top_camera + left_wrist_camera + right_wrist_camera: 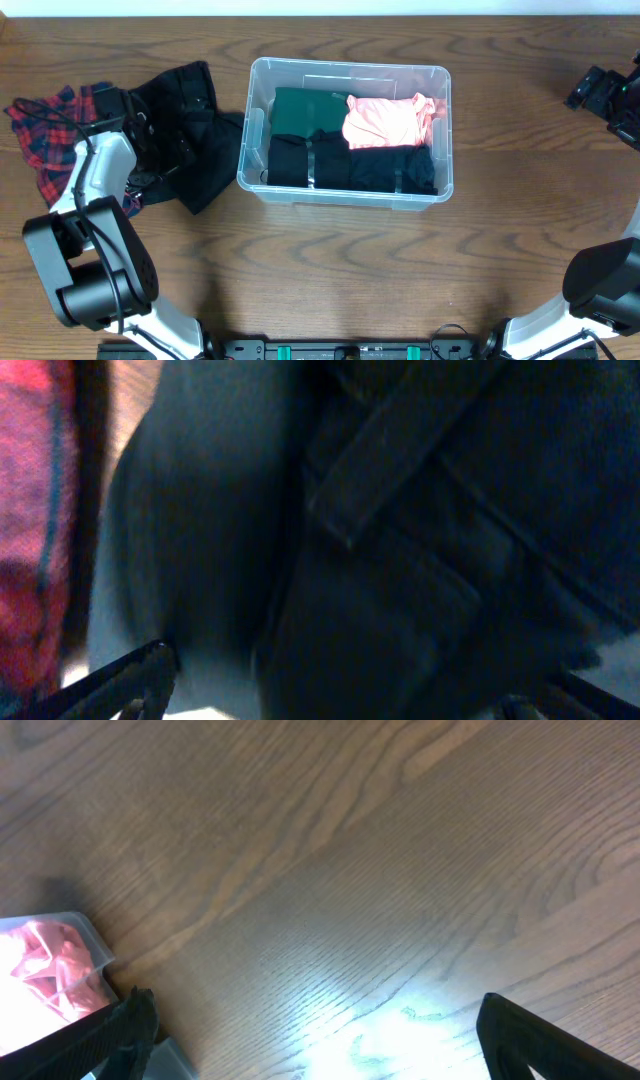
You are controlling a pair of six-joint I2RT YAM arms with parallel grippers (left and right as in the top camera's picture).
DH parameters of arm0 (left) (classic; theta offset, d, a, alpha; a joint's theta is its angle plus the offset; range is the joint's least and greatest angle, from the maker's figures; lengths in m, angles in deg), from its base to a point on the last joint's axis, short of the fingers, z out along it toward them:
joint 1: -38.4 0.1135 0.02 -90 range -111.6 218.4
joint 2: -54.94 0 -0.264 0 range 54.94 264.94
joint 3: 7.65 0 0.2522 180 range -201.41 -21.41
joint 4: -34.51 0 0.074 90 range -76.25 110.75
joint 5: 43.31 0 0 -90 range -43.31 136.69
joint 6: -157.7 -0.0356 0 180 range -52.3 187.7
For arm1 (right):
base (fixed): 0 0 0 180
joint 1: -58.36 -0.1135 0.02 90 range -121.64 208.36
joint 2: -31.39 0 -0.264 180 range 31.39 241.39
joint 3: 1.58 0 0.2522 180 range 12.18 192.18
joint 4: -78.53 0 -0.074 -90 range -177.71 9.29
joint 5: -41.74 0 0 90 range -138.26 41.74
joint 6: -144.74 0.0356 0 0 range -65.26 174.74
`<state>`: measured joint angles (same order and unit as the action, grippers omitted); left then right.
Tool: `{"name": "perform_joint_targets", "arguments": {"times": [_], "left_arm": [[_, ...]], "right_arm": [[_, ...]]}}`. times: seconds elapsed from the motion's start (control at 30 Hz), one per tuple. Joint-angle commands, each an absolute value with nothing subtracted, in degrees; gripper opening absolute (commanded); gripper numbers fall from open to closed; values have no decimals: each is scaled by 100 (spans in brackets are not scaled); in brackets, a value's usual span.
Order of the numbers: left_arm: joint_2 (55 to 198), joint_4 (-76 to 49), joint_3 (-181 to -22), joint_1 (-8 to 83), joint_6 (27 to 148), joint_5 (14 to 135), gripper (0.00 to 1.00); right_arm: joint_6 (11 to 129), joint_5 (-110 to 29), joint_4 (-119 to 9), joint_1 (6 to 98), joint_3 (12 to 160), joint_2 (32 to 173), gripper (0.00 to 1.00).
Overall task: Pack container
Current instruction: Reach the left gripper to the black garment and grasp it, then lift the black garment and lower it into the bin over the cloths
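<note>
Overhead: container (262,75) right of left tool (158,133)

The clear container (345,198) holds a dark green garment (305,108), a pink garment (385,120) and black clothes (350,167). To its left, a black garment (195,120) and a red-and-navy plaid cloth (45,135) lie on the brown wood-grain table (330,280).

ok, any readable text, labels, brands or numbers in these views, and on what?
No readable text in any view.
container: no label or marking shows.
black garment, plaid cloth: no legible tag or print; the left wrist view is blurred.
table: wood grain only.
</note>
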<state>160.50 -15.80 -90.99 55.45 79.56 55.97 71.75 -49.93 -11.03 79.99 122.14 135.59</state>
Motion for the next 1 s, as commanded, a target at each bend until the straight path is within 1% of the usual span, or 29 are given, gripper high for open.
{"name": "perform_joint_targets", "arguments": {"times": [0.0, 0.07, 0.1, 0.13, 0.2, 0.23, 0.27, 0.3, 0.53, 0.77, 0.97], "left_arm": [[16214, -1456, -9123, 5574, 7847, 5616, 98], [16308, -1375, -9123, 5569, 7847, 5645, 86], [16358, -1334, -9123, 5567, 7849, 5669, 74], [16397, -1307, -9123, 5567, 7851, 5680, 49], [16437, -1274, -9123, 5567, 7943, 5680, 26], [16439, -1270, -9123, 5567, 7956, 5677, 19], [16434, -1257, -9123, 5567, 7956, 5677, 8], [16421, -1250, -9126, 5567, 7958, 5680, 6], [16050, -1532, -9300, 5567, 7952, 6097, 6], [14909, -2083, -9923, 5567, 7899, 6163, 6], [13973, -2208, -10325, 5567, 7886, 6003, 6]], "right_arm": [[7252, -4991, -1101, 8010, 12189, 13579, 99], [7252, -4991, -1101, 8010, 12189, 13579, 99], [7252, -4991, -1101, 8010, 12189, 13579, 99], [7252, -4991, -1101, 8010, 12189, 13579, 99], [7252, -4991, -1101, 8010, 12189, 13579, 99], [7252, -4991, -1101, 8010, 12189, 13579, 99], [7252, -4991, -1101, 8010, 12189, 13579, 99], [7252, -4991, -1101, 8010, 12189, 13579, 99], [7252, -4991, -1101, 8010, 12189, 13579, 99], [7252, -4991, -1101, 8010, 12189, 13579, 99], [7252, -4991, -1101, 8010, 12189, 13579, 99]]}}
